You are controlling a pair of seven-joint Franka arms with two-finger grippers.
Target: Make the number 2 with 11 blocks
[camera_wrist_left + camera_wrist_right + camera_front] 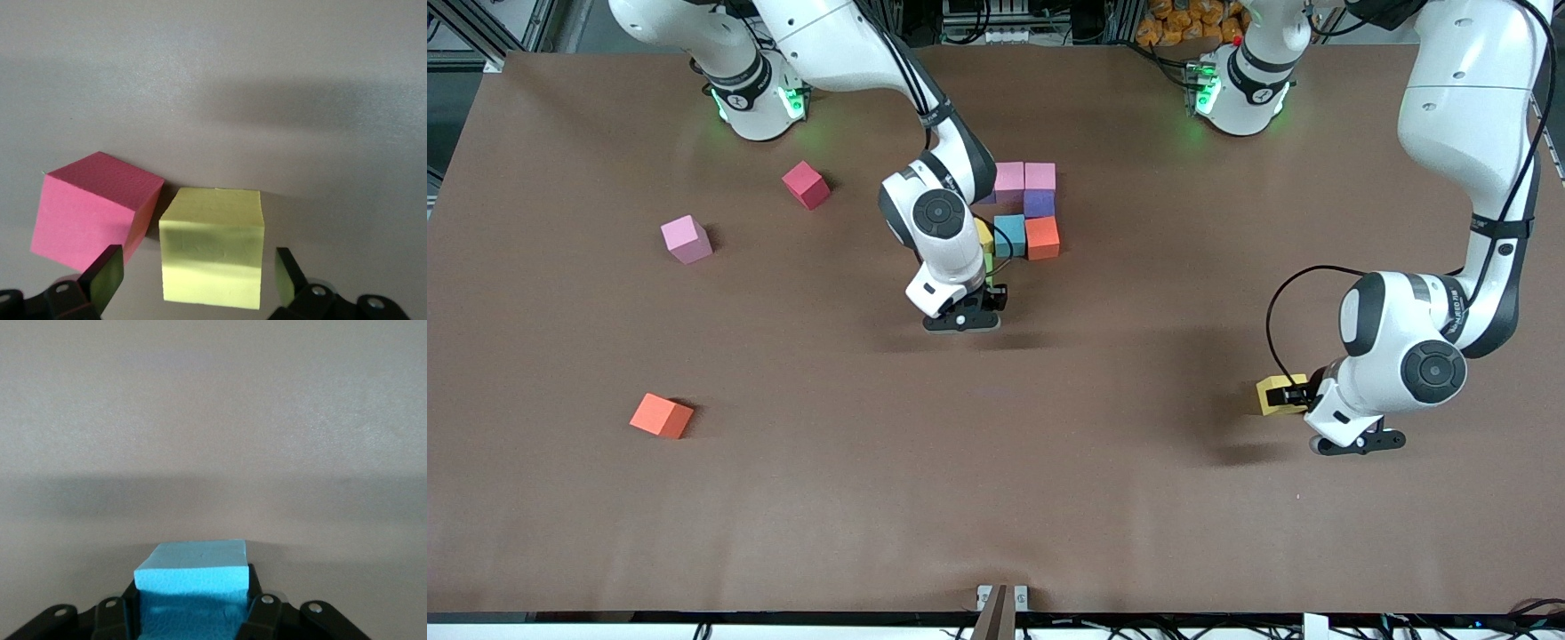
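The right jaws are opening around a sky-blue block (192, 577), its foam face pitted and its edges square; only the right wrist view shows it. They sit low beside the unfinished number 2 (1027, 209), a cluster of matte pink, purple, blue, orange and yellow cubes. The left jaws stand apart on either side of a yellow block (212, 247) toward the left arm's end of the table (996, 498). A crimson cube (93, 207) just beside it shows only in the left wrist view. A pink block (686, 239) and an orange block (662, 415) lie loose.
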